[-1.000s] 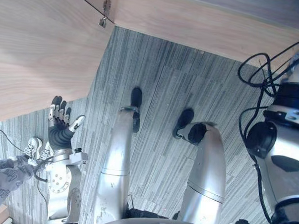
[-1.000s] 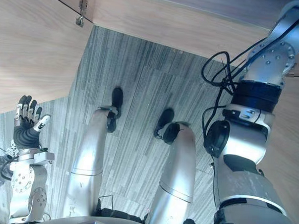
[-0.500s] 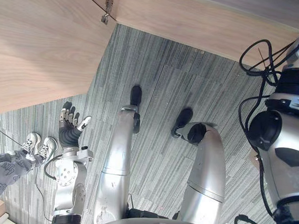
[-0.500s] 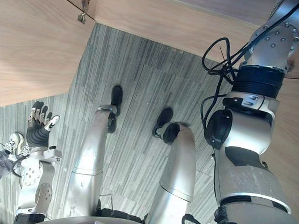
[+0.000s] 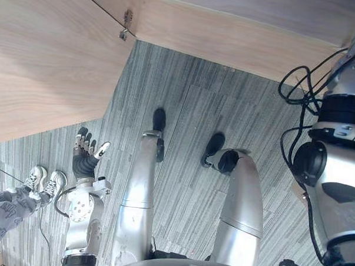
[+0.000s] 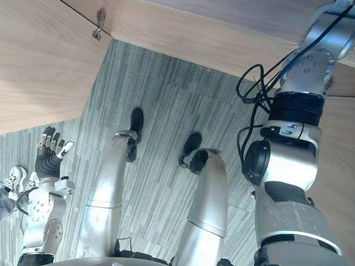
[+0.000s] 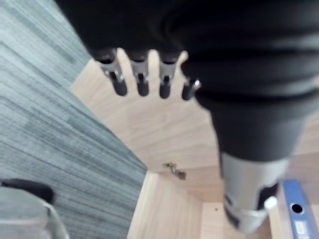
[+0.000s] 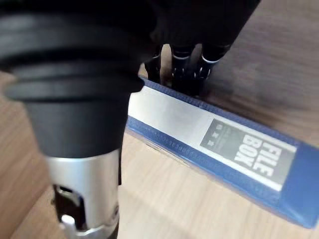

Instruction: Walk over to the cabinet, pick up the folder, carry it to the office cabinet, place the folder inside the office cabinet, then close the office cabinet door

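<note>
Pale wood (image 8: 189,209) lies under the blue folder (image 8: 224,144), which rests flat with its white label facing up. The right hand (image 8: 179,64) sits at the folder's far edge near one end, but it is open and not clamped on the folder. In the eye views the right arm reaches up and away to the wooden cabinet (image 5: 229,29) at the top. A wide wooden panel (image 5: 45,62) meets the cabinet at a small metal hinge (image 5: 124,26), so it is probably the open door. The left hand (image 5: 84,157) hangs low over the grey striped carpet (image 5: 214,111), just beside the panel's lower edge, with straight spread fingers holding nothing. A person's pale shoes (image 5: 44,179) show on the carpet beyond it. Judging from the open door and the folder lying on wood, the task seems to be at the placing stage. Drawing the right arm back and shutting the door appear to remain.
</note>
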Motion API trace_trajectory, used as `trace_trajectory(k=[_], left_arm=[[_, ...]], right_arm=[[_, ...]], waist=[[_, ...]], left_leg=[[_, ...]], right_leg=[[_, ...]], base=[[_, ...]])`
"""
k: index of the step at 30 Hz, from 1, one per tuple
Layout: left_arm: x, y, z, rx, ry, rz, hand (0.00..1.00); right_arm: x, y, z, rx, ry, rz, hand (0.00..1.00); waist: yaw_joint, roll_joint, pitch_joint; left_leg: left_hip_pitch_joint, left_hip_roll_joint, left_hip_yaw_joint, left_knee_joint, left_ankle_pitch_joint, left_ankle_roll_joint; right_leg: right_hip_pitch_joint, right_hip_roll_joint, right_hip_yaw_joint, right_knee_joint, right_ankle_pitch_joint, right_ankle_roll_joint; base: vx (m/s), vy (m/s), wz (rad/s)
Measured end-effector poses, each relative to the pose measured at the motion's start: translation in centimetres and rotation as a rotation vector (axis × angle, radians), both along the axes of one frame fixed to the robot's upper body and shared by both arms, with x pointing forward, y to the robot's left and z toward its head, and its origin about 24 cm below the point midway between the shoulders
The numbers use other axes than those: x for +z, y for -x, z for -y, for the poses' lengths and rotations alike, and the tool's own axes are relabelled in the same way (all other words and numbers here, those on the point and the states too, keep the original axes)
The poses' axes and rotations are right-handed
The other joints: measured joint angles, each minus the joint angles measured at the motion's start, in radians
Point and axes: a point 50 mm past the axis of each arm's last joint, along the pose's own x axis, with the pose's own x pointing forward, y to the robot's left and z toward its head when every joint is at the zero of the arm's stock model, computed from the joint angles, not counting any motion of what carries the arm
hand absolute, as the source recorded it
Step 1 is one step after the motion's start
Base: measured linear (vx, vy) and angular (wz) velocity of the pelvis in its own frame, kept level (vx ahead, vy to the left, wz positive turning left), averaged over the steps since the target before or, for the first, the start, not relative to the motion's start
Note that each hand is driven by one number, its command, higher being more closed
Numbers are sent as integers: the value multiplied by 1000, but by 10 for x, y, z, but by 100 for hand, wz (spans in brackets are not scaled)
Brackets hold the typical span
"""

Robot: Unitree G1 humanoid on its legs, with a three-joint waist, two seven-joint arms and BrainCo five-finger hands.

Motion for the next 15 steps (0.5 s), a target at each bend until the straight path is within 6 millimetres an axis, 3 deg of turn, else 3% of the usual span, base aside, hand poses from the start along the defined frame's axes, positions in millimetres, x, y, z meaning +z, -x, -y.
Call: trace_trajectory(k=[9, 15], left_arm=[[-7, -4, 0, 4, -6, -47, 0], [-8, -4, -3, 9, -27, -63, 0]], right_arm=[[-16, 12, -11, -132, 305, -96, 0], [-6, 15, -11, -239, 558, -180, 0]], waist=[[-39, -1, 0], [-57, -9, 0]], left_leg=[[39, 24, 17, -30, 0, 2], [45, 40, 32, -45, 1, 4]], right_leg=[[42, 21, 2, -62, 31, 0], [45, 37, 10, -97, 52, 9]], base=[[-3, 33, -9], [-1, 38, -13]])
